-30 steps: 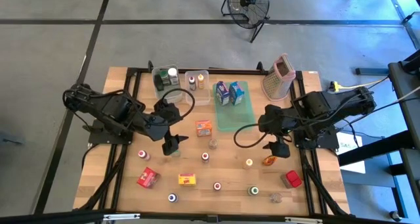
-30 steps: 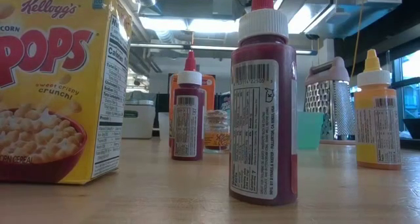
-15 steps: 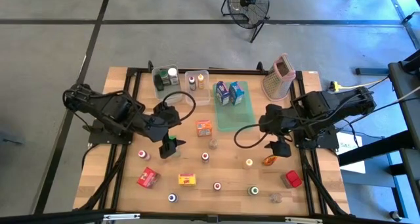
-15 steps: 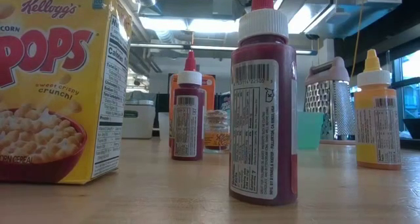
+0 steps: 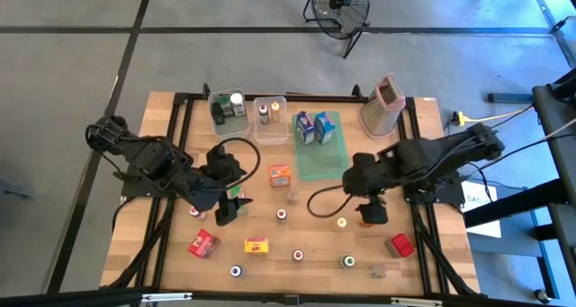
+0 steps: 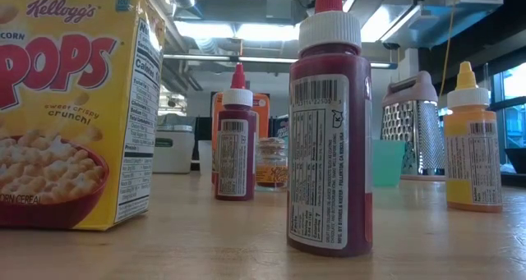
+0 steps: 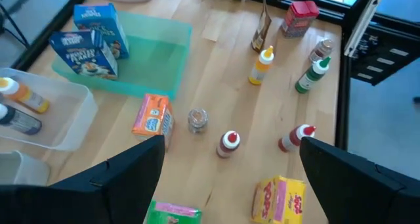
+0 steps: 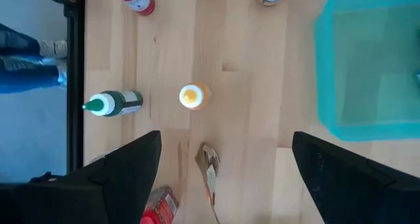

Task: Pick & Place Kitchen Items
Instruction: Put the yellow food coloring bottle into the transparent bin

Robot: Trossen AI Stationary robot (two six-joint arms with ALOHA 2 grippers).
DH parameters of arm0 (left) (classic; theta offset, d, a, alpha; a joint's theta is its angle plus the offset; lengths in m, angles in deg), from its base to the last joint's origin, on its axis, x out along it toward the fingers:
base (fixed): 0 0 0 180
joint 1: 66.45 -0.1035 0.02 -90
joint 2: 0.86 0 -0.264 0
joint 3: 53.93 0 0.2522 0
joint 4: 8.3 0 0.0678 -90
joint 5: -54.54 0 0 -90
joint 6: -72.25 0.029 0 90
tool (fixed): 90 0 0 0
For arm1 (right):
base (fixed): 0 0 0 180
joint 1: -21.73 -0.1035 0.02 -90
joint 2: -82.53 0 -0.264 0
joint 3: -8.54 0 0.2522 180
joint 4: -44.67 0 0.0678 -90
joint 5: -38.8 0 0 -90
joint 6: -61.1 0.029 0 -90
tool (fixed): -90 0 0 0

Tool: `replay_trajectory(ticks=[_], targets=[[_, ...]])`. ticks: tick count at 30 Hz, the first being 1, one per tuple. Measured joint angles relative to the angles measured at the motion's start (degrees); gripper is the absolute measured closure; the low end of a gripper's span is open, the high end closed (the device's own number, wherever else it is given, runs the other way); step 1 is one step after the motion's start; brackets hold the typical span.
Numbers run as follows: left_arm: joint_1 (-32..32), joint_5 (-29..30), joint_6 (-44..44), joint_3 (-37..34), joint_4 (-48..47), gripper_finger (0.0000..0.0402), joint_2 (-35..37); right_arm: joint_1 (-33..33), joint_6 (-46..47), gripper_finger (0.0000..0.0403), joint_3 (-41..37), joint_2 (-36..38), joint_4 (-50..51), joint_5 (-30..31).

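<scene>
Small kitchen items stand scattered over the wooden table [image 5: 171,163]. My left gripper [image 5: 227,213] hangs open above the table's left middle. A green packet [image 7: 172,213] lies just below and between its fingers, untouched. My right gripper [image 5: 371,217] hangs open over the table's right side, pointing steeply down. A brown packet [image 8: 210,173] stands upright on the wood between its fingers, and a yellow-capped bottle [image 8: 191,96] stands just beyond. An orange carton [image 7: 152,116], a clear jar [image 7: 197,119] and a red-capped bottle [image 7: 228,144] stand ahead of the left gripper.
At the far side, a flat green tray [image 5: 320,154] holds two blue cartons [image 5: 315,127]. Beside it are clear bins [image 5: 236,118] with bottles and a box grater [image 5: 382,104]. A yellow cereal carton [image 5: 257,246], a red carton [image 5: 202,244], a red can [image 5: 401,246] and a green bottle [image 5: 346,261] sit near the front edge.
My left gripper has drifted toward the table's near edge and a little left, staying open. My right gripper has swung toward the table's left and come down over the brown packet, tipping more steeply downward, still open. No item has moved.
</scene>
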Motion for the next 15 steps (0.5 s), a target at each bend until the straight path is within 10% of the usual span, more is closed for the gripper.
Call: replay_trajectory(ticks=[15], targets=[[3.91, 5.36, -0.79, 0.02, -0.01, 0.0052, -0.47, -6.45, 4.75, 0.0057, -0.03, -12.87, -2.36, 6.50]])
